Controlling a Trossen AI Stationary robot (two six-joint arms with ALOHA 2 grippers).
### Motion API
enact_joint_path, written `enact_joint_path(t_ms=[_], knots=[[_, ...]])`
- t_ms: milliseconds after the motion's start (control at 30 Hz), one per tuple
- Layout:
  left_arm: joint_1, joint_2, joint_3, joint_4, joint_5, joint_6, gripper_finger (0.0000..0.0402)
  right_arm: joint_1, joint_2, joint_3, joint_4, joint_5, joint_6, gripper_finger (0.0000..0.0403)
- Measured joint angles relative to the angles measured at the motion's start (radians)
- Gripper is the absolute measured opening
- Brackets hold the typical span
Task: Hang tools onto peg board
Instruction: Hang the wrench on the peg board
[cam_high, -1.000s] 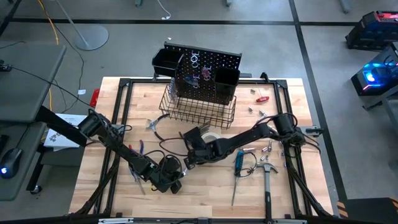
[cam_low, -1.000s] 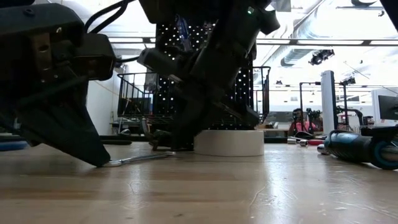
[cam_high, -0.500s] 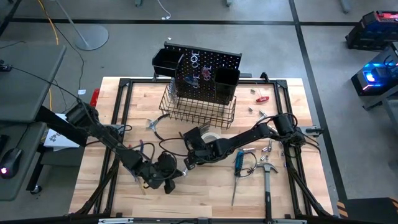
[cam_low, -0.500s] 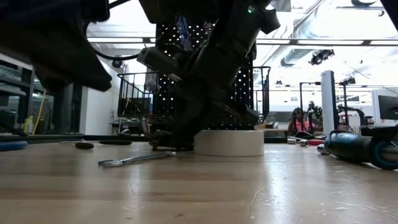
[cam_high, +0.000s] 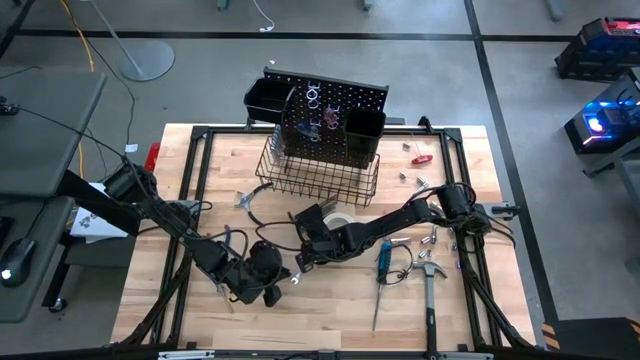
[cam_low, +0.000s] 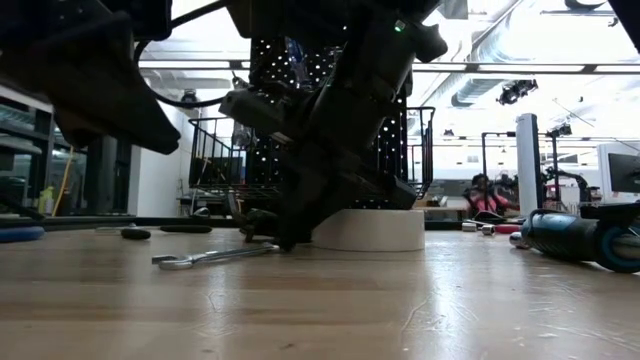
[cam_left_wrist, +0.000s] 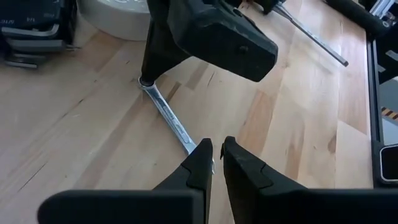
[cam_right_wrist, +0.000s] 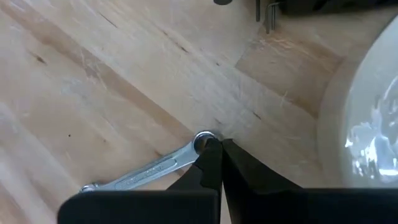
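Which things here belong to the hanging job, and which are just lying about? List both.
Job: wrench, tape roll, hammer, blue screwdriver, peg board.
Lying about: mouse, papers, blue-lit machine on the floor.

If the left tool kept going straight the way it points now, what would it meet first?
Most likely the wrench lying on the table: the left tool points down at its near end. The right tool presses on the far end. How far above the wrench the tips are is hard to judge.

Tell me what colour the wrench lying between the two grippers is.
Silver; the wrench shows best in the left wrist view.
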Motion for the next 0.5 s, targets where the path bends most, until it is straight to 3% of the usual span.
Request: enact_joint_path(t_ms=[500], knots=[[-0.007,0.000,0.000,-0.044,0.001,-0.057,0.0031,0.025,0.038,0.001,-0.074,0.010,0.029,0.0000]])
